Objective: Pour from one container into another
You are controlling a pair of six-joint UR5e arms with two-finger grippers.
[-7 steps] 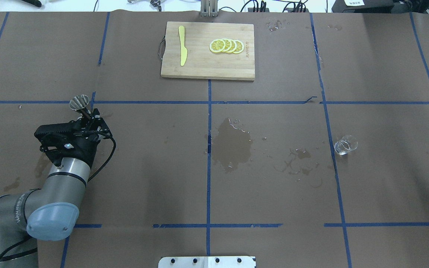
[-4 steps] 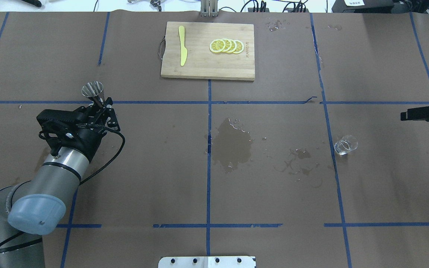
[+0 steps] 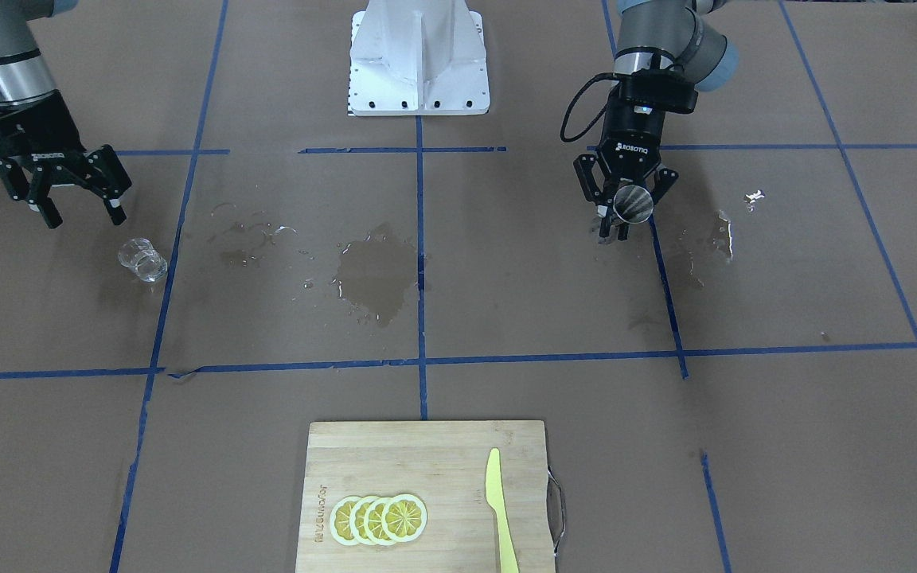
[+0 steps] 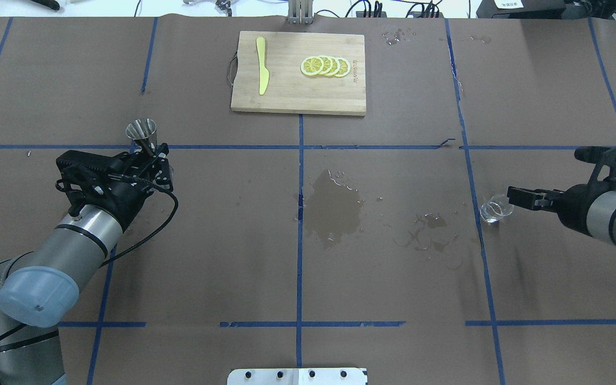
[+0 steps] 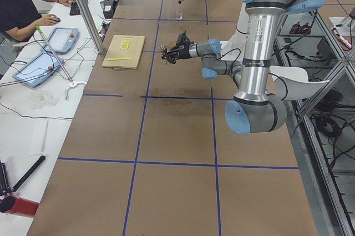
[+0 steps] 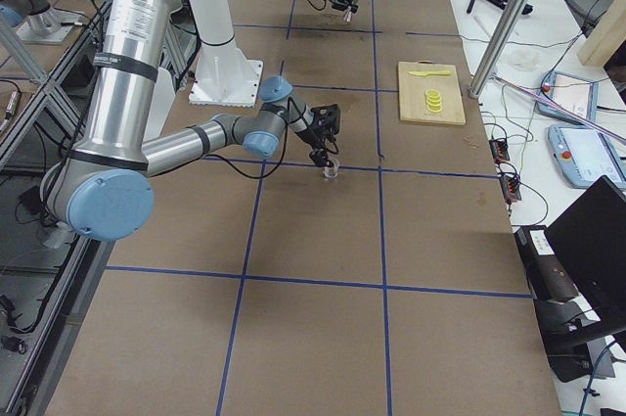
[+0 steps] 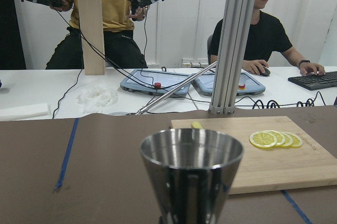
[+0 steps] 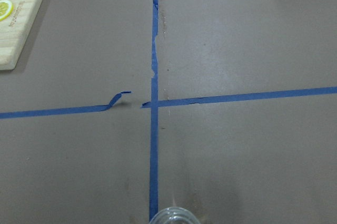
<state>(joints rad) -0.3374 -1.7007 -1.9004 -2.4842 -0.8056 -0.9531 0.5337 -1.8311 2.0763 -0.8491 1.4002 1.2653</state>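
The right arm has swung in from the table's right edge within the last second, and its right gripper (image 3: 82, 215) now hangs with jaws spread wide just above and beside the glass (image 4: 496, 208), not yet touching it as far as the views show. Over the same second the left gripper (image 3: 624, 216), clamped on the narrow foot of the metal cup (image 4: 141, 128), has carried it a little farther out and toward the middle. It holds the cup upright, clear of the table (image 4: 393, 278). The two containers remain well apart, cup on the left and glass on the right. The pour itself looks some way off. The likely next step is to grip the glass or steady it.

The metal cup is polished steel, a smooth cone flaring to a round rim. The wrist view does not look inside it, so its contents cannot be told. The glass is a small clear tumbler, standing just beside a line of blue tape (image 4: 300, 256).

Matte brown paper covers the table, and tape divides it into a grid. A dark wet patch (image 4: 335, 208) stains the centre, with smaller splashes trailing toward the glass. At the far edge lies a pale wooden cutting board (image 4: 286, 91). It carries overlapping lemon slices (image 4: 325, 66) and a flat yellow knife (image 4: 261, 67).
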